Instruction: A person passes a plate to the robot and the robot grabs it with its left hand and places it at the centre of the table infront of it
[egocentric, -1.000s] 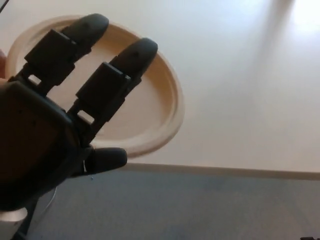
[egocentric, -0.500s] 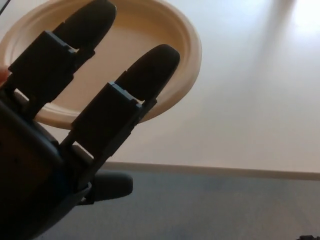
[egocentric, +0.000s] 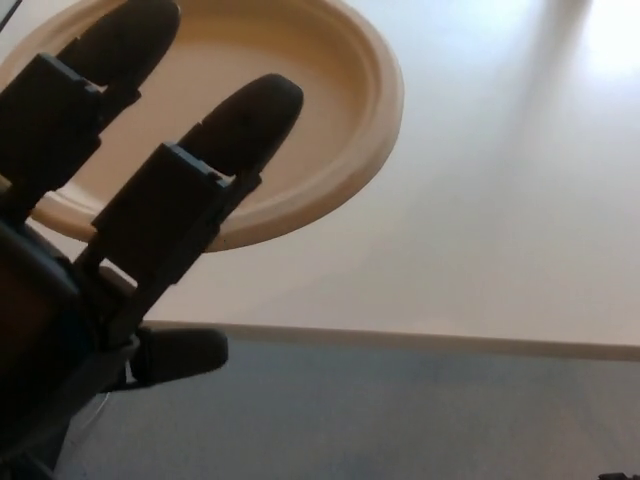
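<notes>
While the left hand (egocentric: 110, 270) fills the lower left of the head view, the plate (egocentric: 340, 110) sits just beyond its fingertips, up and slightly to the right of the palm. Two fingers (egocentric: 240, 125) stretch out straight and apart, overlapping the plate's bowl in the picture, with the thumb (egocentric: 180, 352) sticking out low, below the rim. Hand looks spread wide, not clamped on anything. Whether the fingers touch the plate cannot be told from this angle; they may only be in front of it.

Plate shows its concave face, near rim hanging over the table (egocentric: 500, 230) toward the table's front edge, left part cut off by the frame. Whether it rests on the table or is held up is unclear; no person's hand shows clearly. It is round, so there is no long axis to line up with; what matters is the near rim, which runs between finger line and thumb. Judgement: the grasp is not made yet, and the hand needs to get the rim between fingers and thumb, then close. Right hand not in view; left is the only one near.
</notes>
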